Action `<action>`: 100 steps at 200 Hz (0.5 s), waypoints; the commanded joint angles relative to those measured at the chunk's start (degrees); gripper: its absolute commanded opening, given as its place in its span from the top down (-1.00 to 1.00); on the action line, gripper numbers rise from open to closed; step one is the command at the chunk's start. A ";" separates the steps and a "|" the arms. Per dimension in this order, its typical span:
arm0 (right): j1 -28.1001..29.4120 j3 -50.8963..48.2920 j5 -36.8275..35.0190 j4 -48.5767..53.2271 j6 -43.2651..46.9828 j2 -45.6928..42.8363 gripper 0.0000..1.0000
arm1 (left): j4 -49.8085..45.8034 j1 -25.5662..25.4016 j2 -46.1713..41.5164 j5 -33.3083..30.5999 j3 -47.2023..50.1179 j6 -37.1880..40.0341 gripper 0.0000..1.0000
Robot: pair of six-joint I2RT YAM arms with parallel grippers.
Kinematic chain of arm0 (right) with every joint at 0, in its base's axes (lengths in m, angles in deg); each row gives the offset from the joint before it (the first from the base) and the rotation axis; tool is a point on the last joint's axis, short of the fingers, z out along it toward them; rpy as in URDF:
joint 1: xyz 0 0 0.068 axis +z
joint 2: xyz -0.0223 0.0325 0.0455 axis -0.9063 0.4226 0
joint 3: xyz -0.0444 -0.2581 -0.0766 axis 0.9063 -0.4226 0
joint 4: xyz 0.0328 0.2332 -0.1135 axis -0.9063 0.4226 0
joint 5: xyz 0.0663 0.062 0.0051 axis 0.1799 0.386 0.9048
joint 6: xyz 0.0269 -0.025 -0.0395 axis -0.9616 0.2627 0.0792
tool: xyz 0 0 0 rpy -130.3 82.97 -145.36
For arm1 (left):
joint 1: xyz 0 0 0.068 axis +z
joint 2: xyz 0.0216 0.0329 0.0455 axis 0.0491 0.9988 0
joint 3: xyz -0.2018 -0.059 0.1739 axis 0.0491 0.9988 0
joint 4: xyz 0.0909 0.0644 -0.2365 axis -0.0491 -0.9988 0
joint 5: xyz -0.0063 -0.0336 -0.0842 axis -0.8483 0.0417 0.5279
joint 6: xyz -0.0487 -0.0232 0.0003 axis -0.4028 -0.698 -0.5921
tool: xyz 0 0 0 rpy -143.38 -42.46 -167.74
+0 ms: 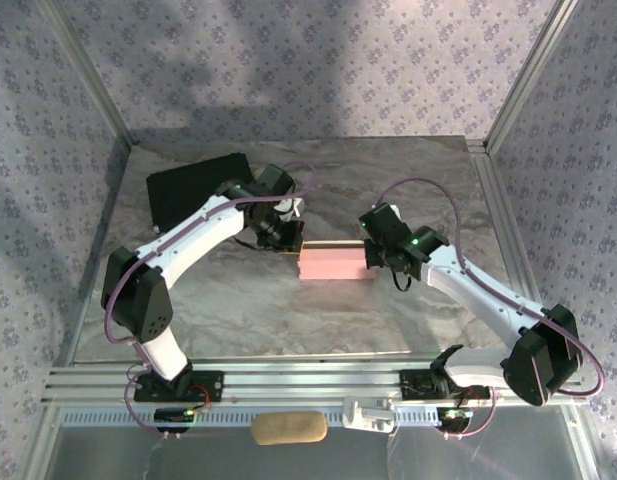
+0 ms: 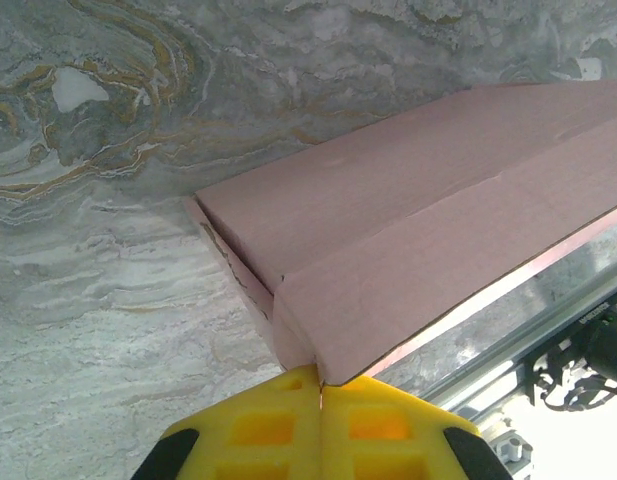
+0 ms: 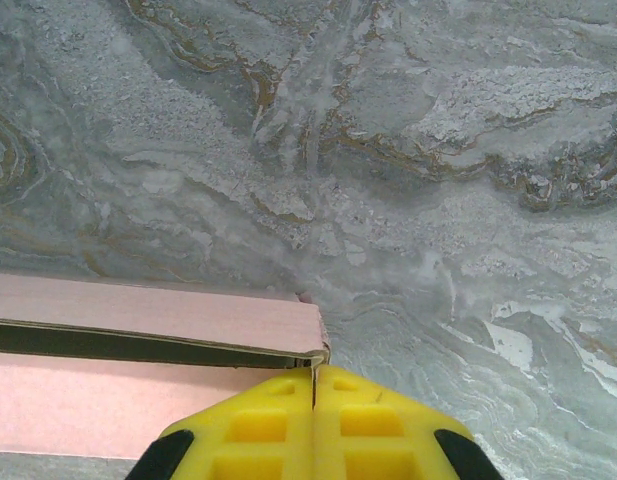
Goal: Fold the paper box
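Note:
The pale pink paper box (image 1: 335,264) is held up above the middle of the marbled table, between the two arms. My left gripper (image 1: 288,238) is at its left end; in the left wrist view the yellow fingers (image 2: 258,430) are pressed together, pinching the corner of the box (image 2: 408,230). My right gripper (image 1: 373,258) is at the right end. The right wrist view has its yellow fingers (image 3: 368,425) closed on the corner edge of the box (image 3: 158,315), whose upper flap stands slightly apart from the lower pink panel.
A black rectangular case (image 1: 193,190) lies at the back left, behind the left arm. Metal frame posts and patterned walls enclose the table (image 1: 288,320). An aluminium rail (image 1: 308,380) runs along the near edge, with a tan pad (image 1: 288,428) below it.

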 commanded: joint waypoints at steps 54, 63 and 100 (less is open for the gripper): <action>0.38 0.57 1.51 1.24 -0.31 -0.48 1.00 | 5.60 0.95 -2.20 5.71 4.68 -0.85 1.00; 0.37 0.54 1.43 1.18 -0.30 -0.35 1.00 | 6.11 0.98 -2.41 5.72 5.43 -0.94 1.00; 0.35 0.76 1.34 1.27 -0.21 -0.26 1.00 | 5.06 0.90 -3.04 3.78 6.19 -0.21 1.00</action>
